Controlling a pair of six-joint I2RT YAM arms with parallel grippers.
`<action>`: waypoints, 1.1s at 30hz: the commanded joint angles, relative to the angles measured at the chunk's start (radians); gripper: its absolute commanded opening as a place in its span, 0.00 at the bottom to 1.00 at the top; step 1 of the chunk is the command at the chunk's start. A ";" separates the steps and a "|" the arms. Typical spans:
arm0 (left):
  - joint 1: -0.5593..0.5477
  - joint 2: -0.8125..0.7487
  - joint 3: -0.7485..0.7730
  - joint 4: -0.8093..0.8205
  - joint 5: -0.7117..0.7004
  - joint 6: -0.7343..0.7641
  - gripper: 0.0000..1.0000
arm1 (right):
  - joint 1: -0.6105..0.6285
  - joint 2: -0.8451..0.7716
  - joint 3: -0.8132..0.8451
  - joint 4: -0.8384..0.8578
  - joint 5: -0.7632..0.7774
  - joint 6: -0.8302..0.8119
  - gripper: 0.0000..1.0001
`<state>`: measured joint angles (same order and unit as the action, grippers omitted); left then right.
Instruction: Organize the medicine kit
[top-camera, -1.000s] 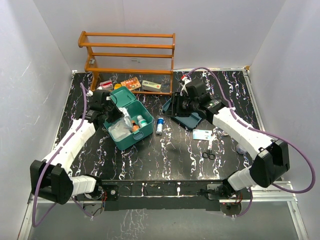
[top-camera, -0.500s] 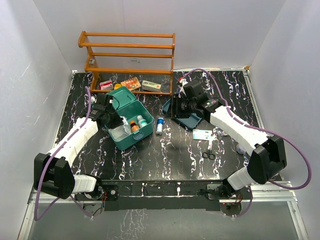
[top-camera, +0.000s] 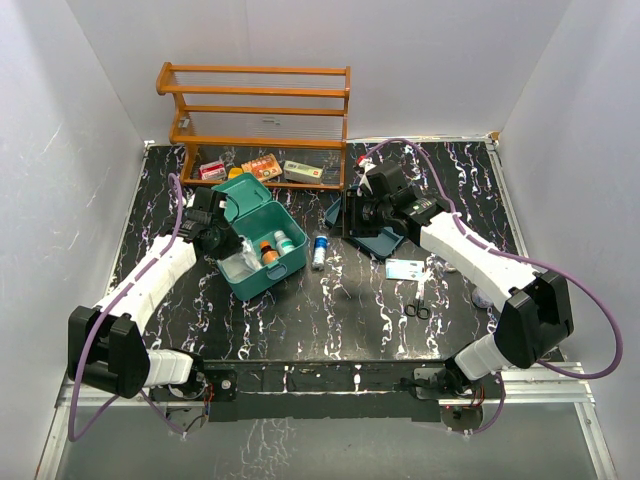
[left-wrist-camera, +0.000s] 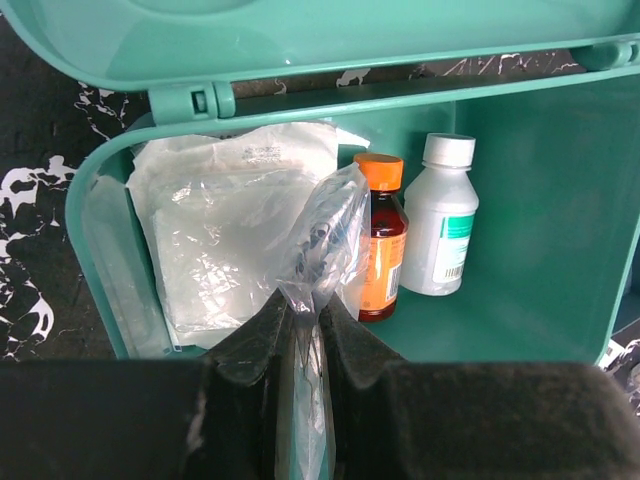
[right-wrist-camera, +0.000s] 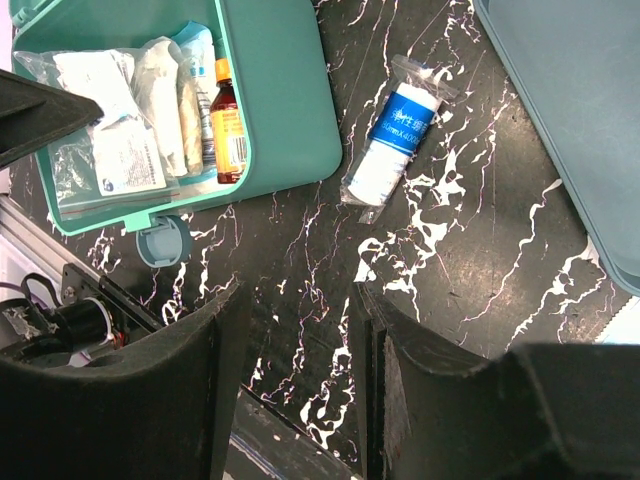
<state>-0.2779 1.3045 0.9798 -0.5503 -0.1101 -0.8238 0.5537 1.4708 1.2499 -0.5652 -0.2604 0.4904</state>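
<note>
Pinching a clear plastic packet (left-wrist-camera: 325, 230) at its near end, the left gripper (left-wrist-camera: 305, 310) hangs just over the near-left rim of the medicine kit (top-camera: 262, 240), jaws clamped tight on the film. The kit sits left of centre on the tabletop (top-camera: 330, 320), its lid (top-camera: 245, 192) thrown back toward the far side. What the next move seems to turn on is one relation: the packet's long axis runs straight away from the gripper toward the hinge, and it lines up with the narrow gap between the flat gauze packs (left-wrist-camera: 215, 235) on the left and the orange-capped bottle (left-wrist-camera: 380, 255), with a white bottle (left-wrist-camera: 443, 225) just beyond that. The kit's interior lies directly ahead of and below the fingers, so lowering along that axis looks like the way in — a sideways drift could nudge the orange-capped bottle. The left arm is plainly the nearer one. The right gripper (right-wrist-camera: 298, 330) hovers well apart to the right, jaws standing apart with nothing between them, near a darker tray (top-camera: 380, 240); a wrapped bandage roll (top-camera: 319, 250) lies on the tabletop between it and the kit — probably a later item.
</note>
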 joint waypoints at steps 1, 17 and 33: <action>0.004 -0.009 -0.012 -0.042 -0.057 0.002 0.07 | -0.001 -0.035 -0.001 0.044 -0.001 -0.007 0.42; 0.004 0.003 0.189 -0.243 -0.228 0.074 0.44 | -0.002 -0.026 -0.004 0.049 -0.008 0.005 0.42; 0.005 0.059 0.156 -0.237 -0.061 0.009 0.48 | -0.001 -0.018 -0.011 0.054 0.006 0.014 0.42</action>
<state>-0.2779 1.3369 1.1580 -0.7609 -0.2123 -0.7689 0.5537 1.4708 1.2453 -0.5644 -0.2604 0.4995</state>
